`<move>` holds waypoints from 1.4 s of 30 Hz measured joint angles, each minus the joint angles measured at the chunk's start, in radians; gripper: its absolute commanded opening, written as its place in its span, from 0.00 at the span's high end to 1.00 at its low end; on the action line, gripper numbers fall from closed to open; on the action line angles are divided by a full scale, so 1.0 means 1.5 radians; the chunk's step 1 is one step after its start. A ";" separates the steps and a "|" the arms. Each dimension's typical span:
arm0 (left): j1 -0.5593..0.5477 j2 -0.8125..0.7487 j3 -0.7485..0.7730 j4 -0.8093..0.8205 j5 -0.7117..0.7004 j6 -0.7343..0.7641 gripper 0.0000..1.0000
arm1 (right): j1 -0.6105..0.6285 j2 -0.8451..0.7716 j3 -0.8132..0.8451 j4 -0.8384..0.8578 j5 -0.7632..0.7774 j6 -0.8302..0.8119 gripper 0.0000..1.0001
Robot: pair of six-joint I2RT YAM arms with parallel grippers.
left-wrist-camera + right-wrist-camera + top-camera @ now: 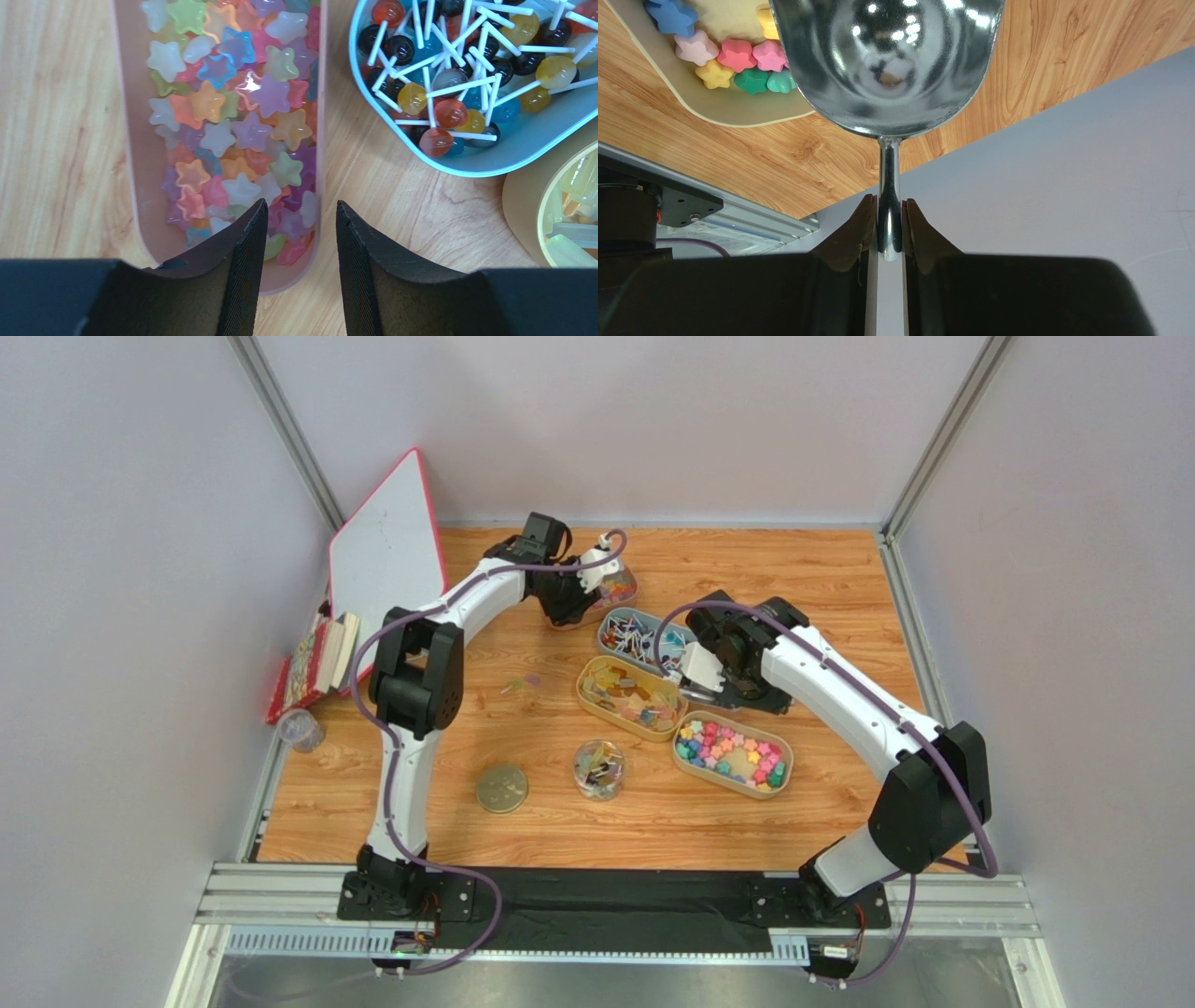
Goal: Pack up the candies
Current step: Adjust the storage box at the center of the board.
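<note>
Candies [231,126]: tiny, hard, light, glossy, so likely to slip and roll. Loose heaps in trays mid-table. Too small to pinch singly; scoop instead.
Right gripper [889,203] pinches scoop [892,63] by thin handle; bowl looks empty.
Left gripper [300,204] spread, straddling pink tray [133,175] wall.
Wood table [842,574] smooth. Walls [140,616] close, arms crowded.

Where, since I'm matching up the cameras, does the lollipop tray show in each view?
Top external: lollipop tray near centre.
Left wrist: the tray fills the upper right.
Right wrist: not in it.
Shared landmark: the wooden tabletop, in all three.
</note>
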State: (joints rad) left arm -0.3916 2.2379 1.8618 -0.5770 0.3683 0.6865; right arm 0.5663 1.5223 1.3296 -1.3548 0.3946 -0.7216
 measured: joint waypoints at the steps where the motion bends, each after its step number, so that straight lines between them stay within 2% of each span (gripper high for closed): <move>1: -0.001 0.002 0.000 -0.003 0.000 0.001 0.53 | -0.003 0.000 0.000 0.000 -0.002 0.000 1.00; 5: -0.008 0.013 0.005 -0.012 0.000 0.000 0.55 | -0.008 0.000 0.000 0.000 -0.007 0.000 1.00; 12: -0.012 0.079 0.096 -0.056 -0.002 -0.003 0.81 | -0.015 0.000 0.000 0.000 -0.013 0.000 1.00; 21: -0.013 0.089 0.116 -0.093 0.000 0.007 1.00 | -0.034 0.000 0.001 0.000 -0.014 0.000 1.00; 37: 0.014 -0.027 -0.055 -0.111 -0.067 0.056 1.00 | -0.045 0.000 0.001 0.000 -0.021 0.000 1.00; 42: 0.018 -0.094 -0.139 -0.133 -0.089 0.093 1.00 | -0.048 0.000 0.001 0.000 -0.021 0.000 1.00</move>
State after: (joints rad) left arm -0.3649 2.0968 1.6527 -0.7761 0.2356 0.8265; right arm 0.4950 1.5223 1.3304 -1.3544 0.3637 -0.7212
